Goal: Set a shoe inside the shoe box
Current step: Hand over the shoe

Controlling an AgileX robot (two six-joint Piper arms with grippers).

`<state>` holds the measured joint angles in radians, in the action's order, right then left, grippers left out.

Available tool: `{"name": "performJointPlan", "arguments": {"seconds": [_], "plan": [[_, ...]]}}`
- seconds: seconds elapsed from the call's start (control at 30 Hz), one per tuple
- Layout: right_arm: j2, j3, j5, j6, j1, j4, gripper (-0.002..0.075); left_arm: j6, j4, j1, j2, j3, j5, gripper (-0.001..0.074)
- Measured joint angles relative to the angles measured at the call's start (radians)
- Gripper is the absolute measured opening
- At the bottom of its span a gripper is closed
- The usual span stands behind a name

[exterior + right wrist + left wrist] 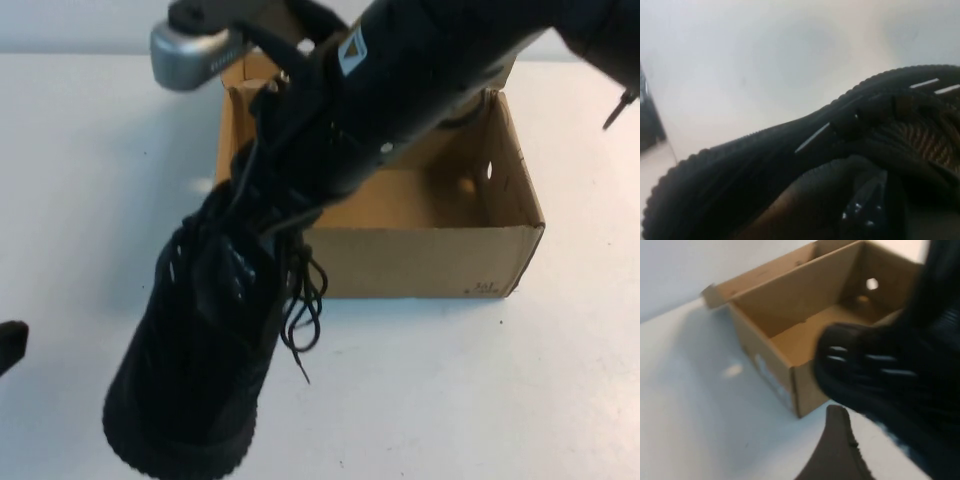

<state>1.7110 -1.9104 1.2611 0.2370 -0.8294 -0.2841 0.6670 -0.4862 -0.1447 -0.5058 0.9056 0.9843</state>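
Observation:
The black knit shoe (200,350) hangs in the air, toe toward the camera, just left of and in front of the open brown shoe box (430,255). Its laces dangle. My right gripper (265,195) reaches across over the box and is shut on the shoe's collar; in the right wrist view the shoe (790,165) fills the frame with one finger (865,200) inside it. My left gripper (10,345) is raised high at the table's far left, open and empty. The left wrist view shows one finger (837,450), the shoe (890,375) and the box (805,295), which has nothing in it.
The box's flap lid (245,75) stands open at the back. White tabletop (480,400) lies around the box. The right arm (440,60) spans above the box's opening.

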Motion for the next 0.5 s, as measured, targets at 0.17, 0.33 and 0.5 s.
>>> {"name": "performJointPlan", "arguments": {"seconds": [0.17,0.33,0.5], "plan": [[0.0,-0.124,0.007,-0.148,0.0,0.094,-0.0006,0.099,-0.116,0.0,0.0,0.035,0.016,0.0531],[0.008,-0.178,0.017,-0.282,0.002,0.225,-0.0006,0.203,-0.209,0.0,-0.02,0.039,0.032,0.056],[0.029,-0.178,0.023,-0.306,0.002,0.229,-0.0006,0.256,-0.231,0.0,-0.065,0.039,0.032,0.0578]]}}
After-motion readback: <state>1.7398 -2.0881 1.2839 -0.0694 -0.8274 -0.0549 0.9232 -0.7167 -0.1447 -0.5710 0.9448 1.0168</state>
